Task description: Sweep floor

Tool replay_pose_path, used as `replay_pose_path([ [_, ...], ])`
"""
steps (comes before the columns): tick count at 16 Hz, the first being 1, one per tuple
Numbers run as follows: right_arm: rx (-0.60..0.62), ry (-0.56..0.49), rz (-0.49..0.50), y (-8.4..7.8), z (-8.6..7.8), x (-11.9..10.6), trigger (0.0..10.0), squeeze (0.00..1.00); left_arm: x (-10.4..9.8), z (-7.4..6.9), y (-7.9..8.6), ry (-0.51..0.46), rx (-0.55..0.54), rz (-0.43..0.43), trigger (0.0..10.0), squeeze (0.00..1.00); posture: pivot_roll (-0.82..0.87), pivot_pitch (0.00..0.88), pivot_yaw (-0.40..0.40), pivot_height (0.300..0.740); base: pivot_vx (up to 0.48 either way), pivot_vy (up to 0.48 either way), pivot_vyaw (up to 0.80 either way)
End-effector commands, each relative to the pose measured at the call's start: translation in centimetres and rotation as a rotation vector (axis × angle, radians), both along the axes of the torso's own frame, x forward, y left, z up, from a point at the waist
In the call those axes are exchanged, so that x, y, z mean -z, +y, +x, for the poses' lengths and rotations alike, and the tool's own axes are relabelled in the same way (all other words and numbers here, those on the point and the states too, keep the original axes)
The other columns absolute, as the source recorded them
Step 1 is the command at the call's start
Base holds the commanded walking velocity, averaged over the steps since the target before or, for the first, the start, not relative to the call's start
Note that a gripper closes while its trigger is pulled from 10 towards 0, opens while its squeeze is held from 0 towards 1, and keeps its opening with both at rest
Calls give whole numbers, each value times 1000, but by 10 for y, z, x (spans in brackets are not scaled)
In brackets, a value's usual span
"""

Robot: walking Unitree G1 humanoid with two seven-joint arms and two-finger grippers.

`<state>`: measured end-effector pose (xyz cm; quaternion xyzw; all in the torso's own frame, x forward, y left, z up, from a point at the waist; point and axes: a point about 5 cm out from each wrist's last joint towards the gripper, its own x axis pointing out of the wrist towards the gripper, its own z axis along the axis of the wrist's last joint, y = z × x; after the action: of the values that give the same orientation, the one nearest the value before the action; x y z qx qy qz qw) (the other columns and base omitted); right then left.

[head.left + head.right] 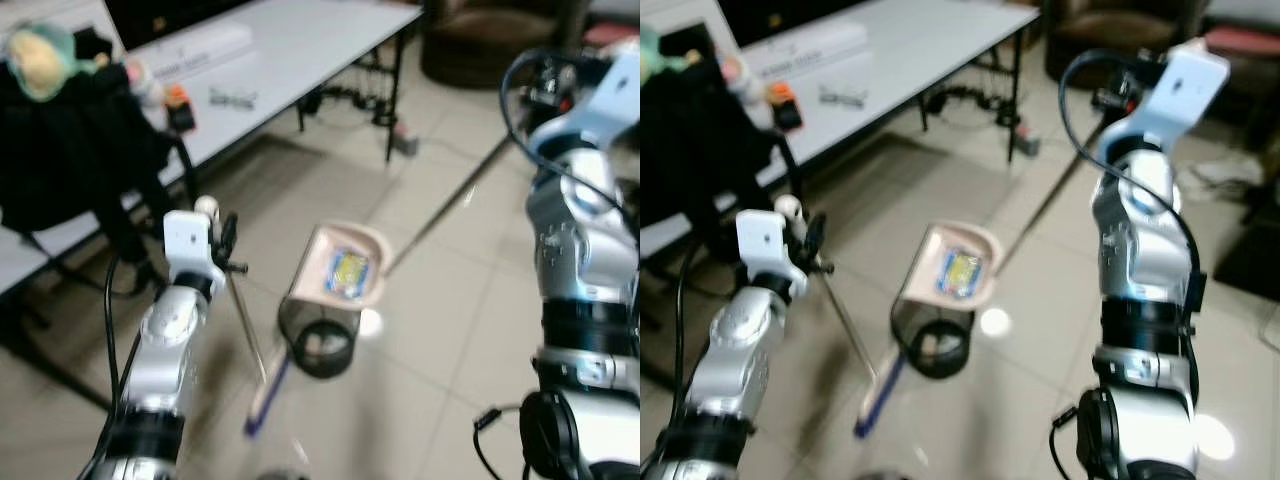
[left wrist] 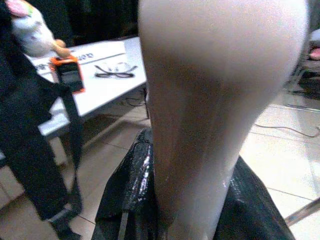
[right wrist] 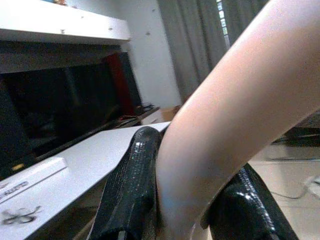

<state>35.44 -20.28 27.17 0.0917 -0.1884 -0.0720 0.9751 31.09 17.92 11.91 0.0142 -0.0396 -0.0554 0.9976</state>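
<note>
My left gripper (image 1: 216,238) is shut on the pale top of a broom handle (image 2: 215,100). Its thin metal shaft (image 1: 246,325) slants down to a white and purple broom head (image 1: 264,396) on the tiled floor. A beige dustpan (image 1: 342,268) is tipped up over a small black bin (image 1: 320,345), with a blue and yellow wrapper (image 1: 348,270) lying in the pan. The dustpan's long metal handle (image 1: 452,208) runs up to my right gripper (image 1: 1122,96), raised high at the right. In the right wrist view its black fingers (image 3: 131,190) are shut on the pale grip (image 3: 235,120).
A long white table (image 1: 300,40) stands at the left with glasses (image 1: 232,97) and an orange device (image 1: 178,106) on it. A black backpack with a plush toy (image 1: 40,60) is close to my left arm. A dark armchair (image 1: 490,40) stands far back.
</note>
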Motion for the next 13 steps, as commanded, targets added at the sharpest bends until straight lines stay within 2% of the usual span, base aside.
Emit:
replay_pose_path([
  [1,13,-70,-15,-3,-4,-10,10000,0,-9,1,-1,-48,4,3,10000,0,-24,0,78,740,0,0,0],
  [4,-21,-92,-68,8,-2,-7,10000,0,-9,1,-1,-46,1,7,10000,0,-24,0,79,740,0,0,0],
  [5,-65,-123,-105,20,-2,-6,10000,0,-8,1,0,-45,-1,8,10000,0,-22,0,78,740,0,0,0],
  [6,-79,-132,-117,24,-3,-6,10000,0,-8,1,0,-45,-2,8,10000,0,-22,0,78,740,0,0,0],
  [8,-158,-127,-215,47,0,6,10000,0,-8,1,1,-42,-6,11,10000,0,-15,0,73,740,0,0,0],
  [11,-226,-133,-289,67,-2,15,10000,0,-8,2,1,-41,-7,15,10000,0,-14,0,74,740,0,0,0],
  [13,-313,-175,-404,91,-8,24,10000,0,-8,3,1,-41,-4,16,10000,0,-15,0,77,740,0,0,0],
])
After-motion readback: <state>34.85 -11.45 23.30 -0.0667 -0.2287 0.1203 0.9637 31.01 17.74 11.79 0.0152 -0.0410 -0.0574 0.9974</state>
